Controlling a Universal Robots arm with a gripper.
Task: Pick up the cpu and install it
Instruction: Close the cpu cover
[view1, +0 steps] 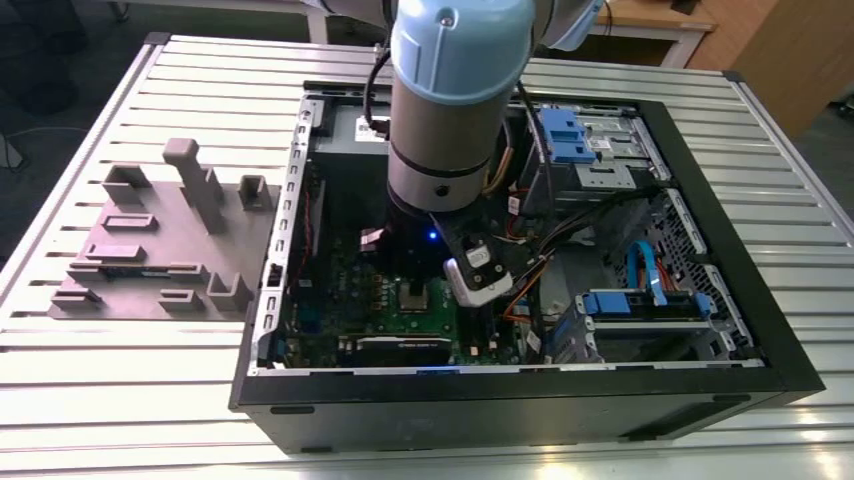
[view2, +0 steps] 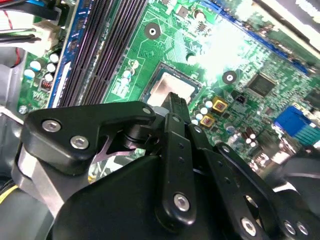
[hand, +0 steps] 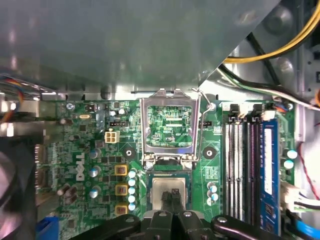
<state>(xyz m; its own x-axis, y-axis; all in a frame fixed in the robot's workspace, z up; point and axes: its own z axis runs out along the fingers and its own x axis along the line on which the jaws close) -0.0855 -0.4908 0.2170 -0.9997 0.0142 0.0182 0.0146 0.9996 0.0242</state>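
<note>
The cpu (hand: 161, 184) lies seated in its socket on the green board (hand: 85, 150), so the placing looks done. The gripper (hand: 172, 196) hangs right over it, fingers pinched together, holding nothing, I think. The hinged frame (hand: 167, 127) stands open, unlatched.

The table (view1: 134, 400) is made of long, pale metal strips with thin dark gaps between them, and in the exterior view they run from side to side. Bright light shines off the near edge of the table and makes white spots there. Behind the table, some brown wooden furniture (view1: 787, 50) stands at the exterior view's right, a desk (view1: 661, 30) with white legs is next to it, and the floor (view1: 54, 70) at the exterior view's left looks dark.
</note>
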